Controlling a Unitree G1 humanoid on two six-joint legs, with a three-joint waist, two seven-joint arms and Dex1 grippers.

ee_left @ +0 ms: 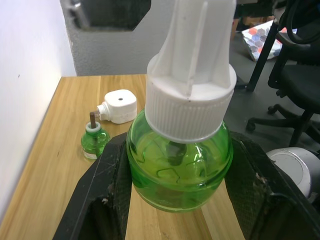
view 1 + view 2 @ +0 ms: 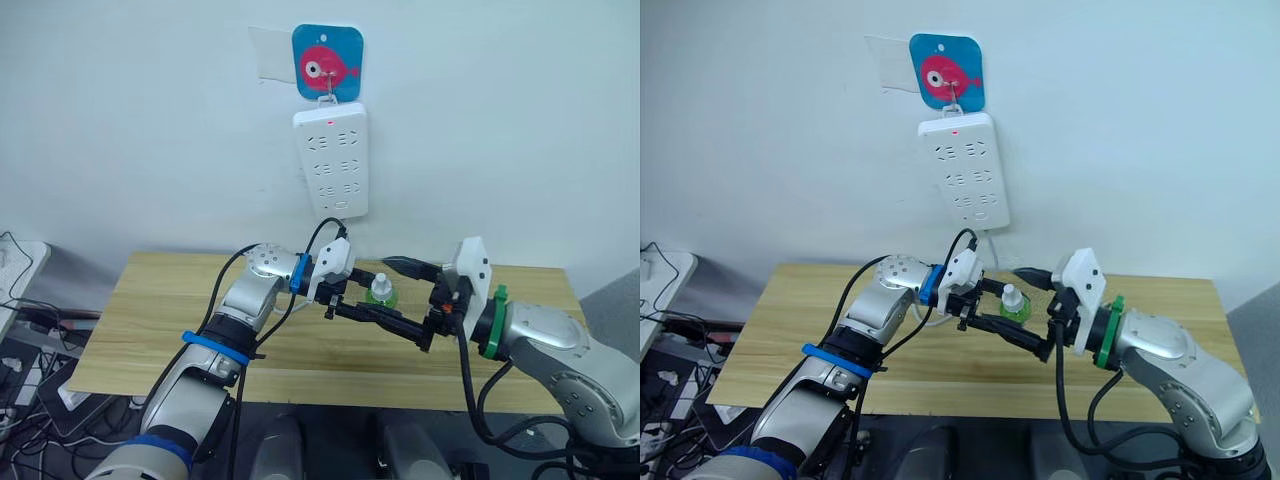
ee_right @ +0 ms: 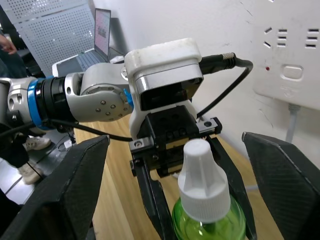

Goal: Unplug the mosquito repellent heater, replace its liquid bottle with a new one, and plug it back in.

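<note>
Holding the new one (image 1: 179, 165) between its two black fingers (image 1: 107, 200), the left gripper (image 2: 372, 308) is closed on the capped green bottle's round belly, above the wooden table (image 2: 160, 300). The bottle stands upright, its ribbed white cap (image 3: 202, 177) pointing up, and no label or writing on it can be read. The right gripper (image 2: 418, 300) faces the left one from the other side, its fingers (image 3: 75, 190) spread wide apart, one on either side of the bottle and touching nothing. Farther along the table, the left wrist view shows the mosquito repellent heater (image 1: 119, 106) lying unplugged on the wood, a small round hole in its upper face. Just beside it stands its liquid bottle (image 1: 94, 142), green, uncapped, with a dark wick rising from the neck. On the wall above the table hangs a white power strip (image 2: 331, 158), a small red light lit near its top, under a blue hook plate with a pink fish (image 2: 327, 64). No brand name is legible anywhere.
</note>
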